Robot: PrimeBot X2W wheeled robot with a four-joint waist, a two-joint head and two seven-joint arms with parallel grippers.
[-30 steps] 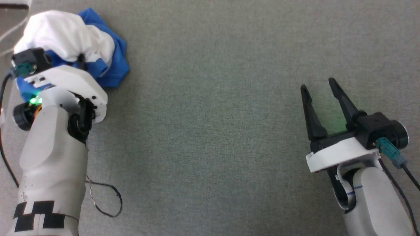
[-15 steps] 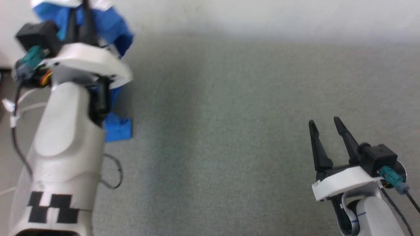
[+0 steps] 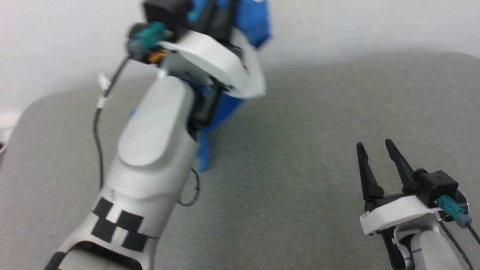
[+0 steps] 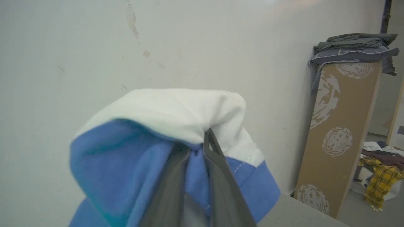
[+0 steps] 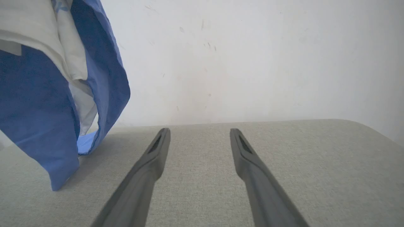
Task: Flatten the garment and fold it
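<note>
The garment (image 3: 258, 20), a white and bright blue T-shirt, hangs bunched from my left gripper (image 3: 219, 9), which is raised high near the wall and shut on a fold of it. In the left wrist view the two fingers meet at the left gripper (image 4: 202, 140), pinching the garment (image 4: 176, 110) where white cloth meets blue. From the right wrist view, the garment (image 5: 38, 104) dangles at the left, its blue lower end touching the grey table (image 5: 284, 157). My right gripper (image 3: 374, 144) stands open and empty low at the right, also seen as the right gripper (image 5: 200, 130).
The grey fabric table (image 3: 318, 131) ends in rounded corners against a white wall (image 3: 356, 26). A brown patterned panel (image 4: 339, 132) topped with folded grey clothes stands to the right of the table, with a pile of clothes (image 4: 380, 171) on the floor beside it.
My left arm has lifted the garment off the table and swung it up and rightward. The head camera has tilted up toward the wall. The right gripper stays open.
</note>
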